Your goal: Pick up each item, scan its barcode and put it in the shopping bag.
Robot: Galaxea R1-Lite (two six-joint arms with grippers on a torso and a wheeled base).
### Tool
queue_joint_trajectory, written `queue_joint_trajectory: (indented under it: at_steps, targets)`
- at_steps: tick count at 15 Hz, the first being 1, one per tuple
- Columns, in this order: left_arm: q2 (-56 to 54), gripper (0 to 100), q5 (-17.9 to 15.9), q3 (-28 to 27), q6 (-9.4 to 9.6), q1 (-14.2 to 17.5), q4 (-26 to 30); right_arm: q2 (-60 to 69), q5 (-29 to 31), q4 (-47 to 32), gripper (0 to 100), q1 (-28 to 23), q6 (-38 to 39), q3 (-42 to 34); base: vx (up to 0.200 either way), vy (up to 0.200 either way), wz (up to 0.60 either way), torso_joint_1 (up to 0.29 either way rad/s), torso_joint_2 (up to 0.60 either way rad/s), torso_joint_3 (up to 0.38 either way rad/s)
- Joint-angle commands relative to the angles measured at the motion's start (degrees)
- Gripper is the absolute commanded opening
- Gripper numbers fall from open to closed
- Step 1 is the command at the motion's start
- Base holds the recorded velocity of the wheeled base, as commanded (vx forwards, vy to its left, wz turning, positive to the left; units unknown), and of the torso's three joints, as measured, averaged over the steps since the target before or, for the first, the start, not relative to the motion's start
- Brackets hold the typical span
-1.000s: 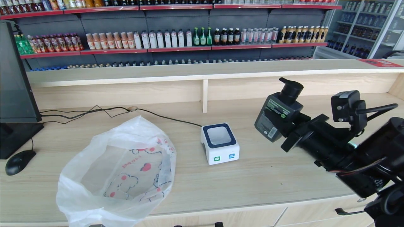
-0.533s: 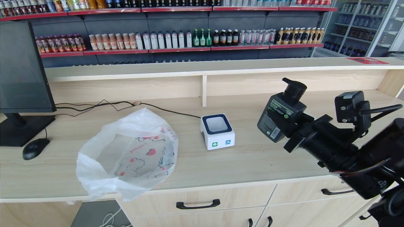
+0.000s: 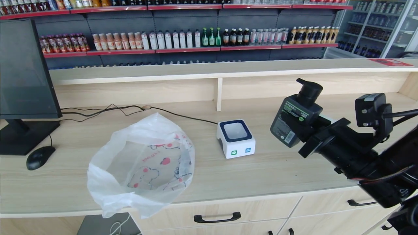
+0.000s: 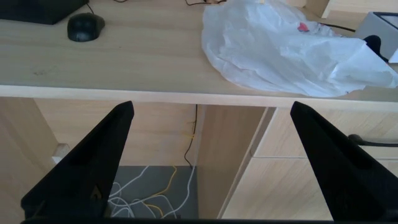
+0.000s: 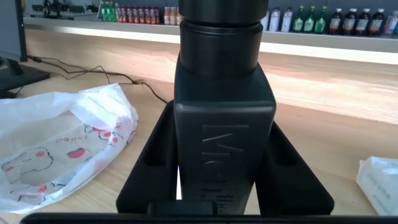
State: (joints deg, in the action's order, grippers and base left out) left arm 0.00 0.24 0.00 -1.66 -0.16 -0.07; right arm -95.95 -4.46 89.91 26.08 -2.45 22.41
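My right gripper is shut on a dark pump bottle, held tilted above the counter to the right of the white scanner, its barcode label facing left and down. In the right wrist view the bottle stands between the black fingers. The open white shopping bag with red prints lies on the counter left of the scanner, at the front edge. My left gripper is open with nothing in it, just in front of the counter, a little above the height of its top.
A monitor and a mouse sit at the counter's left, with cables running behind the bag. A raised ledge backs the counter. Drawers are below. A white packet lies at the right.
The head camera has pulled back and shifted, so the whole picture moved. The right gripper still holds the bottle at about the same spot right of the scanner.
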Motion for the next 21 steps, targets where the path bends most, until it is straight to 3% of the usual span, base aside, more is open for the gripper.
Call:
queue_joint_trajectory:
  at_steps: [1,5,11,21]
  targets:
    - [0.0,100,0.0,0.0,-0.01,0.1,0.0,0.0,0.0,0.1,0,-0.1,-0.1,0.0,0.000,0.200,0.00,-0.012,0.00,-0.002]
    - [0.0,100,0.0,0.0,-0.01,0.1,0.0,-0.1,0.0,0.1,0,-0.1,-0.2,0.4,0.000,0.200,0.00,0.000,0.00,0.004]
    - [0.0,100,0.0,0.0,-0.01,0.1,0.0,-0.3,0.0,0.1,0,-0.1,-0.7,0.4,0.000,0.000,0.00,0.000,0.00,0.000]
    - [0.0,100,0.0,0.0,-0.01,0.1,0.0,-0.9,0.0,0.1,0,0.3,-1.2,1.1,0.000,0.000,0.60,0.001,0.00,0.002]
